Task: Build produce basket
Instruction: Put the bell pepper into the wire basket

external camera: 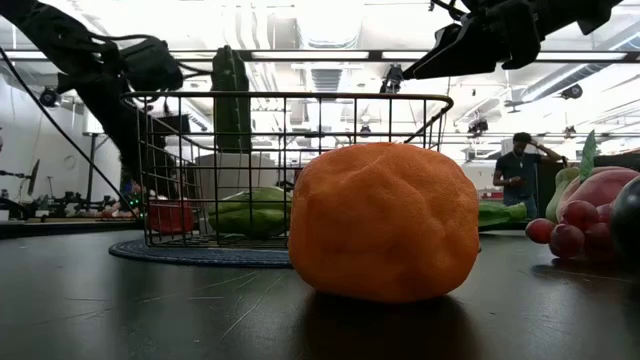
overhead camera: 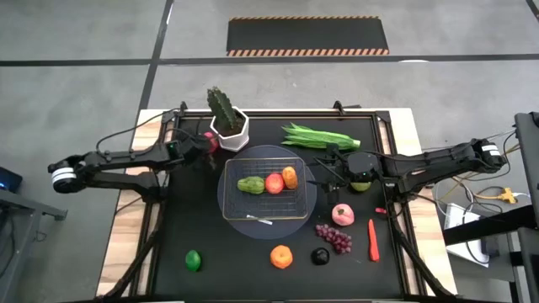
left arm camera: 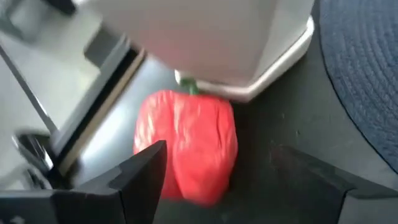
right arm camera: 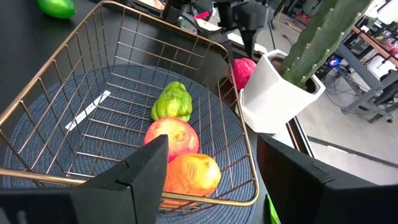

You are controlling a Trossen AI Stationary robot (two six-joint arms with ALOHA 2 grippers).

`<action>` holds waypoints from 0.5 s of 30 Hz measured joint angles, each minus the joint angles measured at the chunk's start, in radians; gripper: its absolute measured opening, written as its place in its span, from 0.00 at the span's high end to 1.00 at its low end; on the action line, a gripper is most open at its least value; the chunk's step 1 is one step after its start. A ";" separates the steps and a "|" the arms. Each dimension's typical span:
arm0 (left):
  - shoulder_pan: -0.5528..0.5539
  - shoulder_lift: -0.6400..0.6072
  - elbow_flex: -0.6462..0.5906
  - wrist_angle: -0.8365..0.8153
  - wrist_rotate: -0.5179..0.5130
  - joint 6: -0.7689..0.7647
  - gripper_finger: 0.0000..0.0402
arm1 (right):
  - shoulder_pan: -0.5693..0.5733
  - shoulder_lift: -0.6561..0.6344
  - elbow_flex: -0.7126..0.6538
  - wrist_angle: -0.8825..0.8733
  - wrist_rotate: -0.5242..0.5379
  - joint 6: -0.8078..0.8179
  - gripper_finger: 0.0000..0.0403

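The gold wire basket (overhead camera: 295,165) sits mid-table on a round grey base and holds a green vegetable (right arm camera: 172,101), a red apple (right arm camera: 174,138) and an orange fruit (right arm camera: 189,174). A red pepper (left arm camera: 186,146) lies on the table against the white cactus pot (overhead camera: 230,130). My left gripper (left arm camera: 217,155) is open above the pepper; I cannot tell whether a finger touches it. My right gripper (right arm camera: 212,143) is open and empty above the basket's right edge (overhead camera: 307,181).
A green bean bunch (overhead camera: 320,135) lies at the back. A green fruit (overhead camera: 362,183) lies under my right arm. Near the front lie a lime (overhead camera: 194,260), an orange (overhead camera: 281,257), a dark fruit (overhead camera: 320,256), grapes (overhead camera: 334,237), a pink fruit (overhead camera: 343,214) and a red chili (overhead camera: 373,239).
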 joint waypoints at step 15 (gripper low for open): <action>0.028 0.121 -0.009 0.060 -0.100 0.062 0.34 | 0.000 0.000 0.000 0.001 0.000 -0.032 0.43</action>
